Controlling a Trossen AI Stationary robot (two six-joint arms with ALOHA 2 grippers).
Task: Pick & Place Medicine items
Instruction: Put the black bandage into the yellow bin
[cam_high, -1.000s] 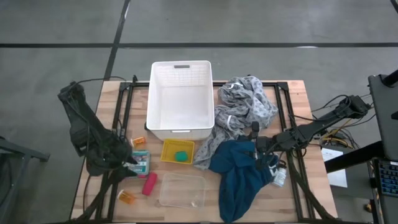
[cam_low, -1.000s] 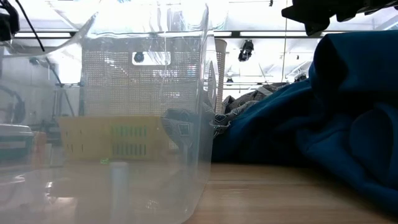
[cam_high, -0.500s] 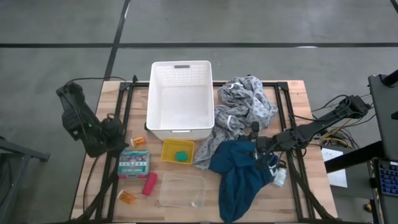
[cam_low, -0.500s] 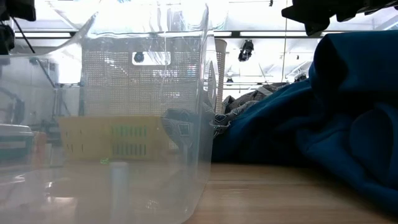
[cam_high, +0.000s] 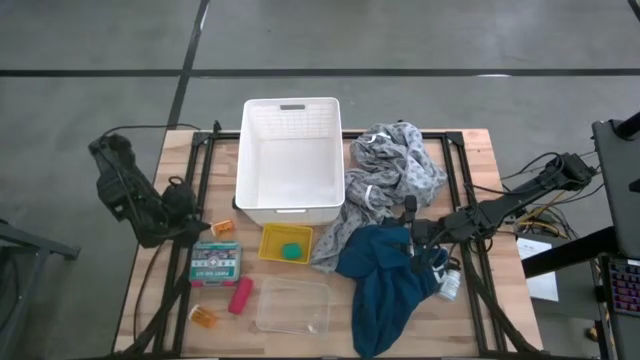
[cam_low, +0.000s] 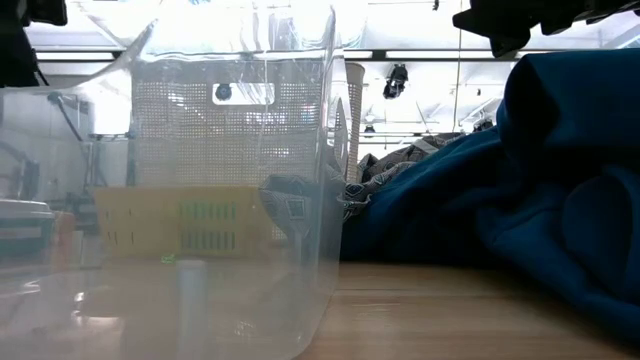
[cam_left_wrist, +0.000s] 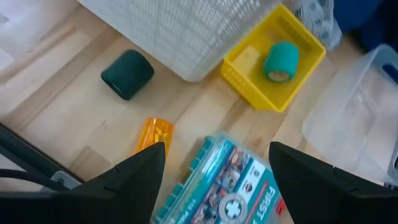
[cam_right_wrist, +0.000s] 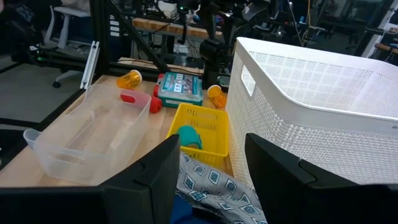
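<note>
Even, diffuse light falls on the worktop (cam_high: 470, 160) from above, and the high view shows only faint, soft shadows close under the white basket (cam_high: 288, 160) and the cloths. In the low view, strip lights in the ceiling beyond the worktop's far edge burn out to white, and that backlight leaves the teal-blue cloth (cam_low: 520, 190) dark and heavy. The clear plastic tub (cam_low: 200, 180) stands very close to that camera, blurred, with pale glare streaks on its wall, and it smears what lies behind it. The left wrist view is bright, its own fingers (cam_left_wrist: 134, 180) soft and out of focus. The right wrist view is sharp nearby, dimmer in the room behind.
</note>
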